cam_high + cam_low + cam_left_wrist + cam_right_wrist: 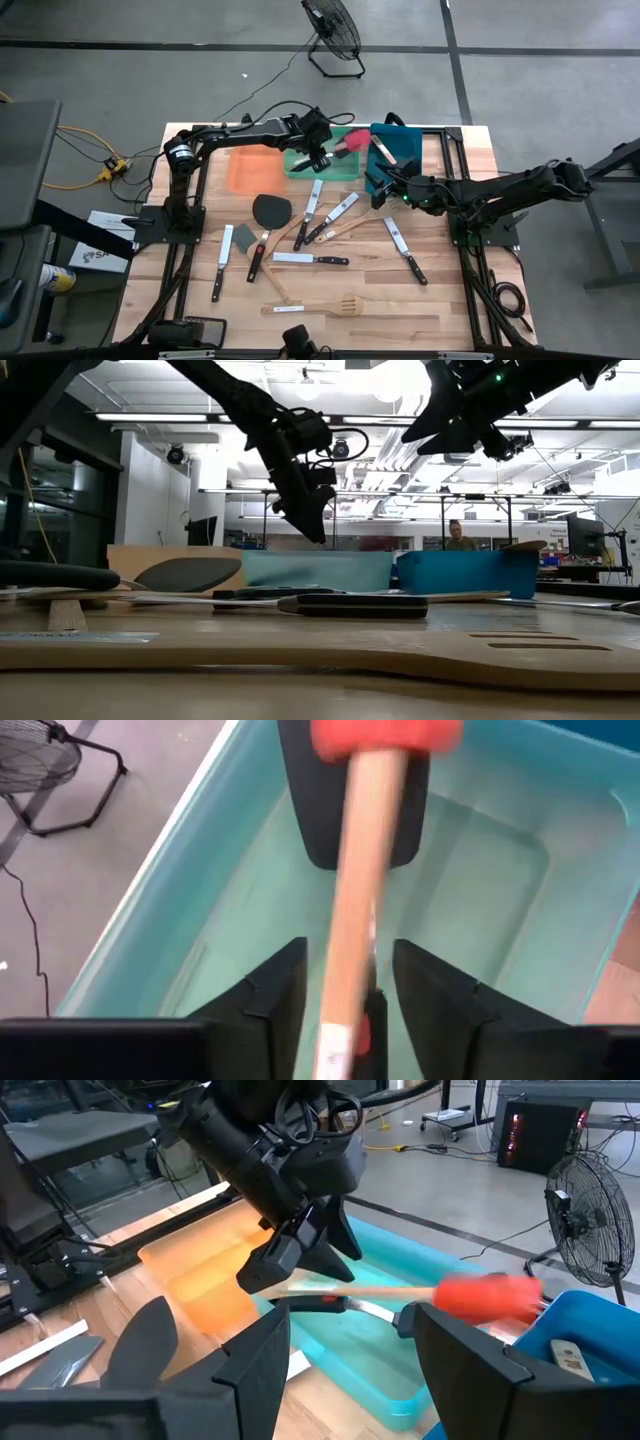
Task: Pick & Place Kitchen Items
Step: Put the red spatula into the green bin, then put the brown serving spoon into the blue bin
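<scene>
L gripper (322,152) is over the green tray (300,168) at the back of the table. A red spatula (345,143) with a wooden handle lies between its fingers (270,1000). The fingers stand apart and a gap shows on each side of the handle, so no firm pinch is seen; cannot tell if the handle touches either finger. The spatula's red head points toward the blue tray (410,140). A black spatula (352,800) lies inside the green tray under it.

R gripper (390,185) hangs spread and empty by the blue tray's front edge.

Orange tray (245,172) sits beside the green one. Knives, e.g. (312,259), and wooden tools, e.g. (312,307), are scattered across the table's front half.
</scene>
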